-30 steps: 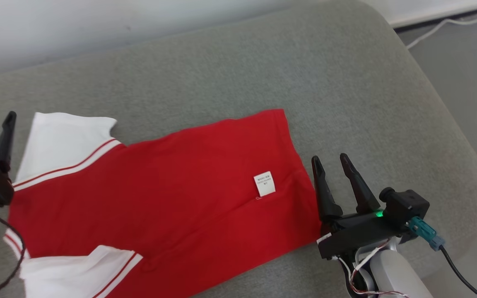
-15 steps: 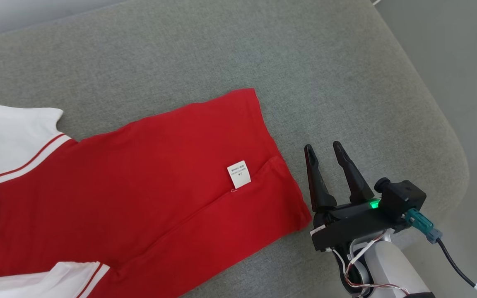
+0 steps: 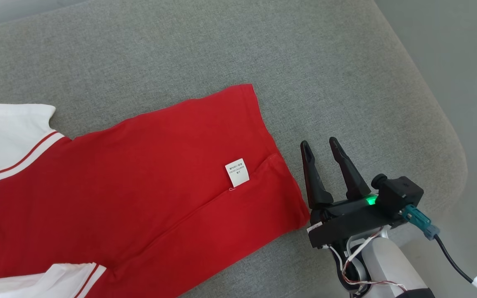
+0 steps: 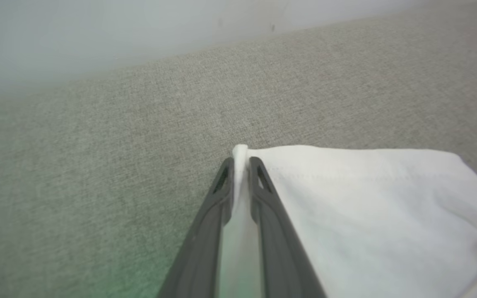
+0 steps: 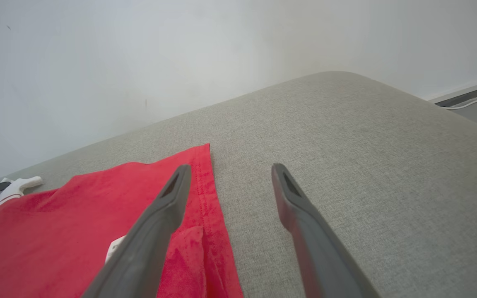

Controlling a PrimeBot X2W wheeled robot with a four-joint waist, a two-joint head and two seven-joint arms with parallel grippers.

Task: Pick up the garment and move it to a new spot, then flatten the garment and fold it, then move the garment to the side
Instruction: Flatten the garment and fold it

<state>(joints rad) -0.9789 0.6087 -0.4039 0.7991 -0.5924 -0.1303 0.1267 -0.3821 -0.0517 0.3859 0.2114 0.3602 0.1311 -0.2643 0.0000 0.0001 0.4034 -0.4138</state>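
Garment: red short-sleeved shirt of soft matte knit, lying spread and mostly flat on the cushion, its straight stitched hem toward the robot's right. One long shallow crease runs across the red body.
Sleeve: white cloth with thin red stripes where it meets the body; rounded outer edge.
Care label: small white printed rectangle, lying on the red cloth near the hem.
Support: the cushion is grey upholstery with a coarse weave, a broad flat top and a rounded corner.
Left gripper: two dark tapered fingers drawn narrow, pinching an upright fold of the white sleeve edge.
Right gripper: fingers spread wide with nothing between them, just beside the hem corner.
Wall: pale, smooth, behind the cushion.
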